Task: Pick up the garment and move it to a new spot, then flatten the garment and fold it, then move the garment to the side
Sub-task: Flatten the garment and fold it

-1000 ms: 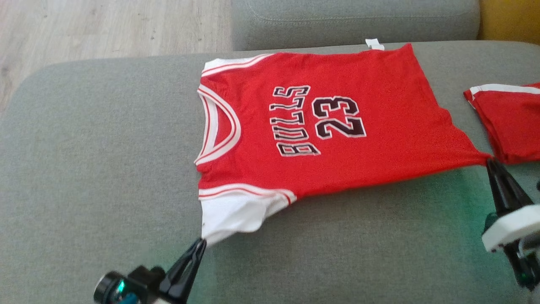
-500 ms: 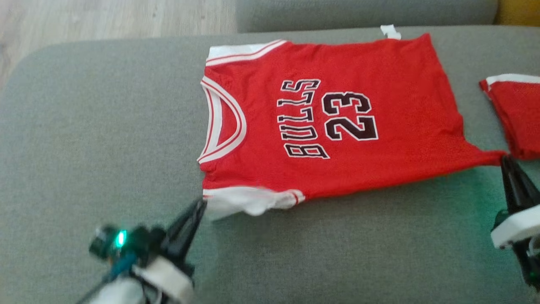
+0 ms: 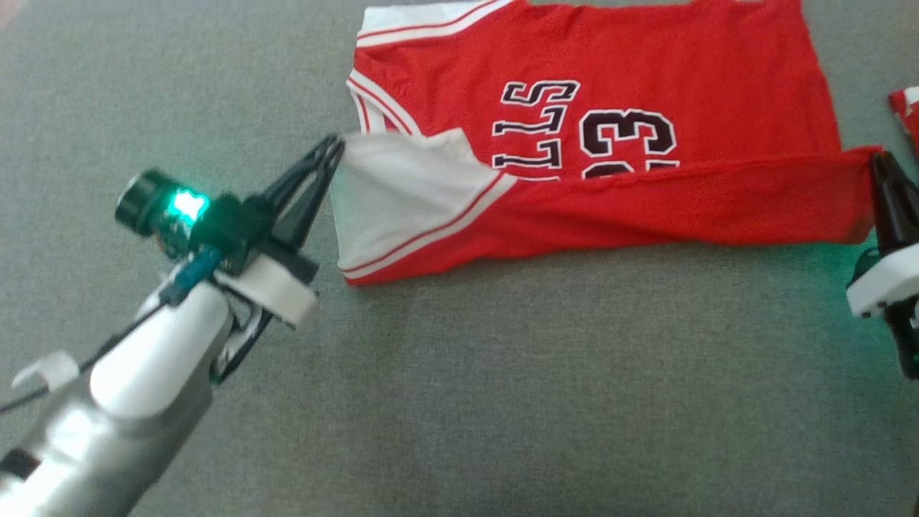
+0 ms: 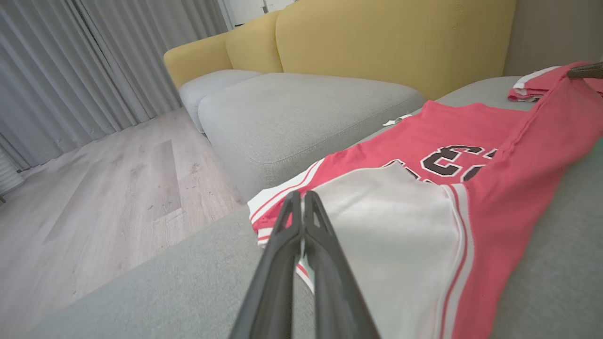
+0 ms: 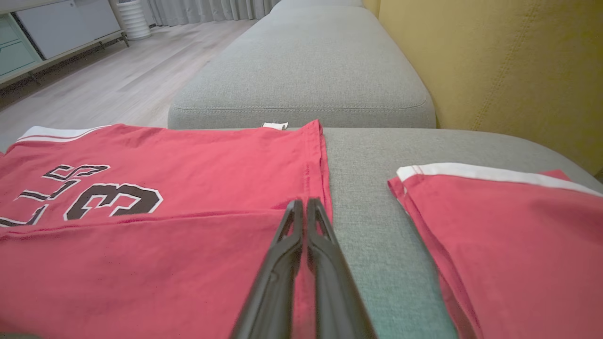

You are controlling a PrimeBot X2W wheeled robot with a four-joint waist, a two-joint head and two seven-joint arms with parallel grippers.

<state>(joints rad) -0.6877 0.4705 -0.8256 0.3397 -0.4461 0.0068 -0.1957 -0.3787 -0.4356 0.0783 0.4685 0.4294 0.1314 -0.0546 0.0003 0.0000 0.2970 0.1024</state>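
The red garment [image 3: 610, 143] lies on the grey cushion [image 3: 502, 373], up at 12 o'clock in the head view. Its neck hole points to 9 o'clock and its bottom edge to 3 o'clock. The near long side is lifted and turned over toward 12 o'clock, so a red band covers the lower half of the black number and letters. The white shoulder bit [image 3: 402, 194] is turned over too.

The left end effector [image 3: 334, 143] is pressed together and pinches the corner of that white bit, at 9 o'clock of the garment. The right end effector [image 3: 877, 159] is pressed together too and pinches the bottom corner, at 3 o'clock of the garment.

This looks like the fold step, about half way over. To do it well, I think both arms should go toward 12 o'clock at the same speed and the same height, so the turned edge comes out straight. They should pull a little apart, toward 9 and 3 o'clock, so the cloth does not sag or bunch. Lay the near edge along the middle of the garment, then let go.

Watch the other red cloth [image 3: 906, 108], just beside the right end effector at 3 o'clock. It should not get caught or dragged.
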